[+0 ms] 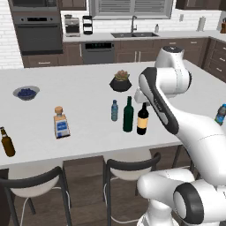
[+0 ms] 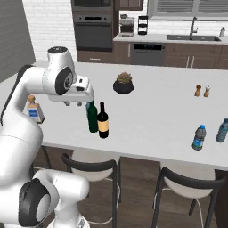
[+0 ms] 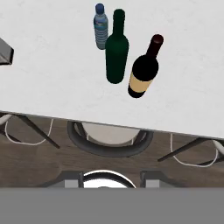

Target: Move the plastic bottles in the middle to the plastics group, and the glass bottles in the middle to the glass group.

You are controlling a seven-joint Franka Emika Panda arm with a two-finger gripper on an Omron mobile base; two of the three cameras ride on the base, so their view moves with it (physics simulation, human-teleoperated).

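On the white desk (image 1: 79,84) three bottles stand upright in a tight row near the middle of the front edge: the pale-blue water bottle (image 1: 114,110), the dark green wine bottle (image 1: 128,115) just beside it, and the black wine bottle with a cream label (image 1: 142,120) just beside that, closest to the edge. From the hand view the same three fan out side by side, water bottle (image 3: 100,26), green bottle (image 3: 116,50), black bottle (image 3: 144,70), with a stool seat (image 3: 109,133) under the desk edge. The claw (image 2: 73,103) hangs above the desk, just to the left of the green bottle (image 2: 92,118) and the black one (image 2: 103,121), holding nothing; its short fingers point down with a gap between them. Toward the left end of the front edge stand the square clear bottle with blue label (image 1: 61,123) and, nearer the corner, the small brown beer bottle (image 1: 7,142). At the right end stands the dark grey bottle with a bright-blue cap and a blue label, with another pale-blue bottle (image 2: 221,130) beside it at the picture's edge. Further back are a dark pot plant (image 1: 120,81) at the middle and a grey bowl of blue fruit (image 1: 26,92) toward the left.
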